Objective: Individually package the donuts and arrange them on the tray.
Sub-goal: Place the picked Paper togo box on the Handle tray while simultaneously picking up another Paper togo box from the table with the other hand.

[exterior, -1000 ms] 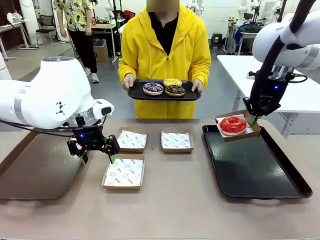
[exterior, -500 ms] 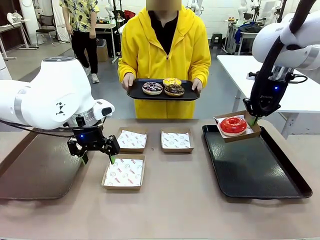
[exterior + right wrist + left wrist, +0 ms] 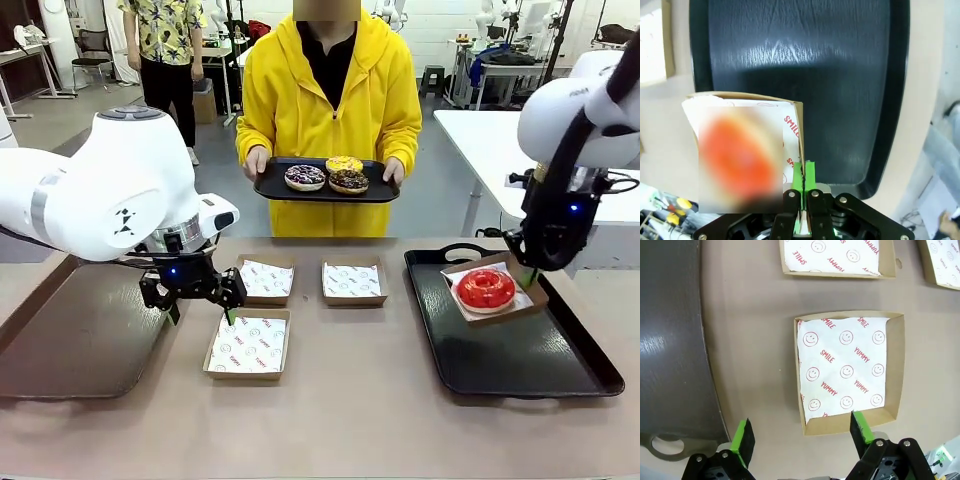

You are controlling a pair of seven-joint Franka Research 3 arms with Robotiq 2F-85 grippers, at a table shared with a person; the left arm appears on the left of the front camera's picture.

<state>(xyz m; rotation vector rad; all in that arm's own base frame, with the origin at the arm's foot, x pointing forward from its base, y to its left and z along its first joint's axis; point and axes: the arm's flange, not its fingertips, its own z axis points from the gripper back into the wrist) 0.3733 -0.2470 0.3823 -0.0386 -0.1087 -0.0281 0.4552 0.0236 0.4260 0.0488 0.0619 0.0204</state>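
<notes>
The right gripper [image 3: 530,276] is seen closed tight on the right wall of a shallow cardboard box [image 3: 480,262] lined with printed white paper. The red donut [image 3: 485,288] is carried in this box. The box is held tilted over the far right part of the large black tray [image 3: 520,372], which is set at the table's [image 3: 380,410] right side. Whether the box touches the tray cannot be told. In the right wrist view the two green pads [image 3: 798,175] are pressed together on the box wall, and the donut is blurred.

The left gripper [image 3: 199,316] is held with its claw spread wide, gripping nothing, low over the table by the far left corner of the nearest empty box [image 3: 247,345]. In the left wrist view one pad is seen at a wall of this box, the other over bare table between the box and a dark grey tray [image 3: 70,350] at the table's left edge.

Two more empty lined boxes, a left one [image 3: 264,279] and a right one [image 3: 352,281], are placed side by side toward the table's far edge.

Beyond the far edge a small black serving tray [image 3: 275,188] is held in both hands by a person in a yellow hooded top. On it are set three donuts: a sprinkled chocolate donut [image 3: 305,177] at the left, a yellow donut [image 3: 345,164] at the back and a plain chocolate donut [image 3: 349,181] at the right, close together.
</notes>
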